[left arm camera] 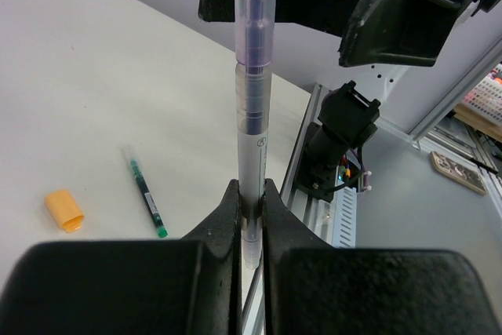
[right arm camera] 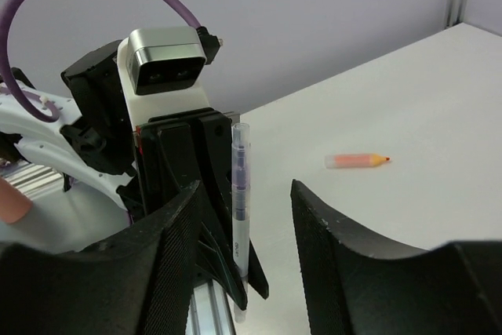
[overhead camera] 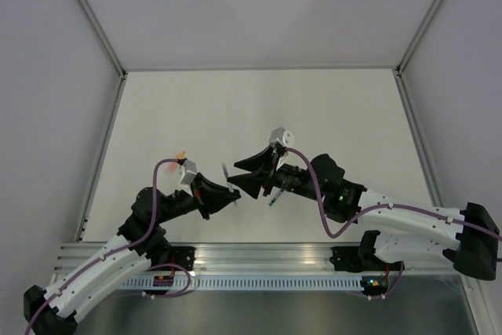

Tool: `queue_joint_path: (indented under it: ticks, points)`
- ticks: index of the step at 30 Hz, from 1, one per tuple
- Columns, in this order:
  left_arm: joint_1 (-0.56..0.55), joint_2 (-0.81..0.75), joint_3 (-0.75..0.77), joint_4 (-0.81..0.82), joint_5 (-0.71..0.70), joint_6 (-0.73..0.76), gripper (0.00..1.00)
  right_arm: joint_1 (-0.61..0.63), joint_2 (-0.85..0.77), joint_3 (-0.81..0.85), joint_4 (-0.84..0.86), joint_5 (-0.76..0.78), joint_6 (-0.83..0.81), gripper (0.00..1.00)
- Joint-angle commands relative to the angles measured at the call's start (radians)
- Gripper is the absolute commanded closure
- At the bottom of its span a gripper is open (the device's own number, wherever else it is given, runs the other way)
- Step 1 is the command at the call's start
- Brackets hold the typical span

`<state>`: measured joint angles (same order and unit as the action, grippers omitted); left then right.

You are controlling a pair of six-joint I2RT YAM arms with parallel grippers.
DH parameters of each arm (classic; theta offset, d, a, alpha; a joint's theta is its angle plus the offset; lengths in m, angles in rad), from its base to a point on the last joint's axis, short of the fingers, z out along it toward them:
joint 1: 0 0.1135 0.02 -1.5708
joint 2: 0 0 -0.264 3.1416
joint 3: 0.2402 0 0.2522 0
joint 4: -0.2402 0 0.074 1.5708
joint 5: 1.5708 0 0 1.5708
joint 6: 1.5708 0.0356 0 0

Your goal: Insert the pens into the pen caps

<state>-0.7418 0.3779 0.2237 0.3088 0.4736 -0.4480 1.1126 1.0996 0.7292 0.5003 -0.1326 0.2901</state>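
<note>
Grey-silver pen [left arm camera: 252, 139] stands clamped near its lower end in the left gripper's [left arm camera: 251, 194] jaws, raised off the worktop [left arm camera: 118, 76], probably to offer its far end to the right gripper [right arm camera: 245, 198], whose jaws gape wide around it. Below, the green-ended pen [left arm camera: 147, 194] and orange cap [left arm camera: 63, 210] lie just apart. The orange-ended pen [right arm camera: 357, 161] lies farther off.
</note>
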Motion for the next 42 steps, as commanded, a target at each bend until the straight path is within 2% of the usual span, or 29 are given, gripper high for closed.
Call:
queue_joint_path:
  ticks: [1,7,10,17,21,24,25,32,38,39,40,42]
  points:
    - [0.002,0.001,0.04,0.049,0.007,-0.003,0.98,0.003,-0.024,0.056,-0.114,0.007,-0.049,0.44]
    - [0.001,0.018,0.045,0.052,0.02,-0.003,0.98,0.001,-0.02,0.19,-0.269,-0.047,-0.097,0.3]
    - [0.002,0.016,0.045,0.05,0.017,-0.003,0.98,0.003,0.003,0.252,-0.325,-0.042,-0.109,0.26]
    - [0.001,0.018,0.045,0.049,0.02,-0.001,0.98,0.003,0.051,0.36,-0.374,-0.027,-0.123,0.25]
    - [0.002,0.018,0.046,0.05,0.025,0.0,0.98,0.003,0.083,0.398,-0.384,-0.032,-0.128,0.27]
    - [0.002,0.016,0.046,0.05,0.025,0.0,0.98,0.003,0.105,0.404,-0.378,-0.03,-0.129,0.34]
    - [0.002,0.016,0.046,0.05,0.026,0.0,0.98,0.001,0.109,0.404,-0.375,-0.022,-0.131,0.4]
    - [0.002,0.016,0.046,0.052,0.033,0.002,0.98,0.001,0.152,0.404,-0.361,0.001,-0.132,0.54]
    - [0.001,0.004,0.04,0.058,0.042,0.008,0.98,0.003,0.163,0.339,-0.309,-0.025,-0.086,0.83]
    - [0.002,0.001,0.037,0.058,0.03,0.008,0.98,0.003,0.161,0.311,-0.301,-0.036,-0.077,0.96]
    - [0.002,-0.004,0.036,0.058,0.02,0.006,0.98,0.001,0.155,0.297,-0.295,-0.038,-0.075,1.0]
    - [0.002,-0.011,0.034,0.058,-0.001,-0.001,0.98,0.003,0.149,0.257,-0.289,-0.045,-0.072,1.0]
